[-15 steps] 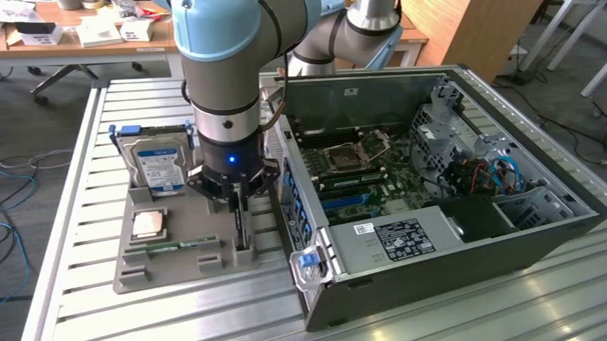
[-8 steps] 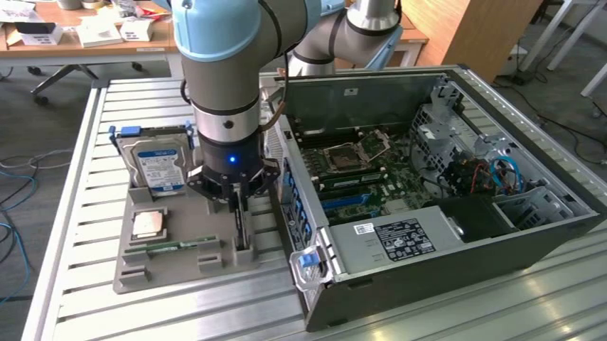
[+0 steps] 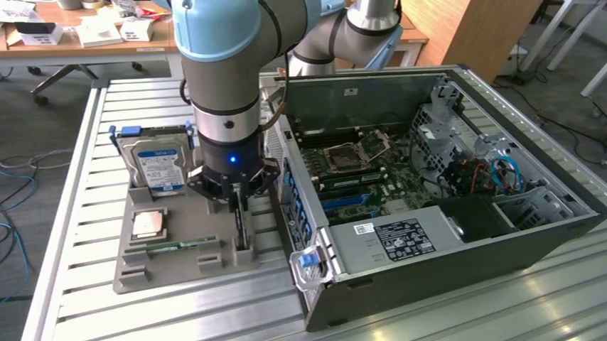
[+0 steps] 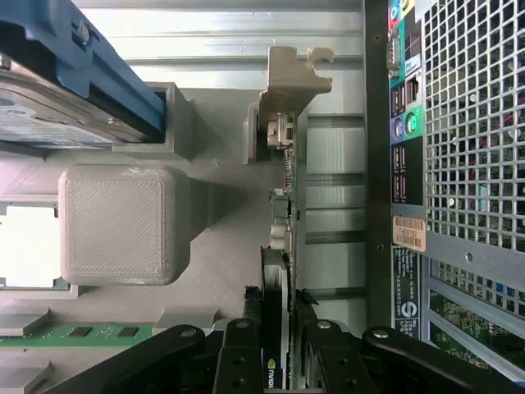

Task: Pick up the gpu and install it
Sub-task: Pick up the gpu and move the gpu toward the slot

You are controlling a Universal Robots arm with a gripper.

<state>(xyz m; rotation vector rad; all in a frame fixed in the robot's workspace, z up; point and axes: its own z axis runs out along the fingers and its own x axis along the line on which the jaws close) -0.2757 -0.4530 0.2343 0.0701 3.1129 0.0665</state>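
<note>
The arm (image 3: pixel 223 64) is chunky silver-grey tubing with those light blue caps on the joints, and down at the wrist it goes black with a little glowing blue light ring (image 3: pixel 230 158). The end effector (image 3: pixel 235 206) is all black, built from bar-linkage fingers (image 4: pixel 240 361) with round pins at the pivots, and there's a thin dark cable (image 3: pixel 274 114) looping beside the wrist.

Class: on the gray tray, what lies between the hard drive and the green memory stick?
A square silver chip lies flat between the hard drive and the memory stick, as the exterior view shows.
</note>
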